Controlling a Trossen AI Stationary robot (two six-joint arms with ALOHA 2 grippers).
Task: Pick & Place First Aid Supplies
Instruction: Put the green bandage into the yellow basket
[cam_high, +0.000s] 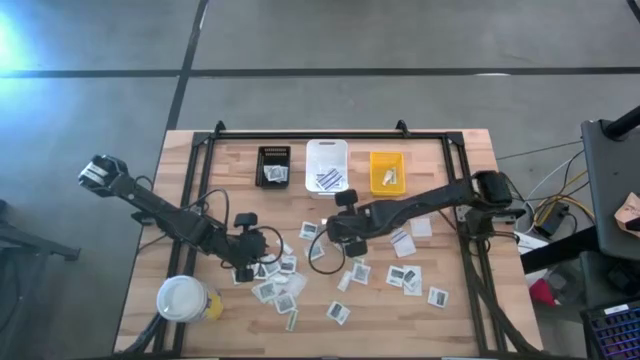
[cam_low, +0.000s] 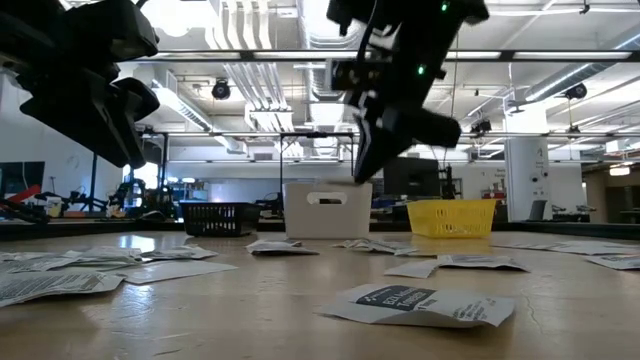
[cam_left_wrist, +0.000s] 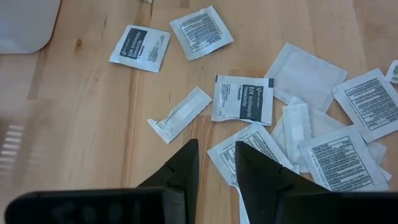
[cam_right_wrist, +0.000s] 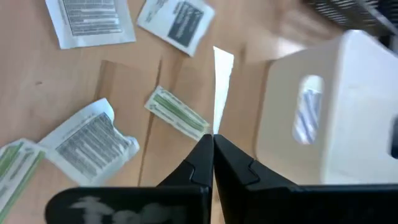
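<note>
Carrying a thin white packet pinched edge-on in its closed fingers, the right gripper nears the white bin at 12 o'clock; release follows. Left gripper, slightly parted and empty, hovers over scattered packets.

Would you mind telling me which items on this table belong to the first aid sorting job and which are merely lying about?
Belongs to the job:
- scattered first aid packets
- thin white packet pinched in the right gripper
- black bin, white bin, yellow bin, each holding packets
- left gripper, above the pile

Just lying about:
- white-lidded cup
</note>
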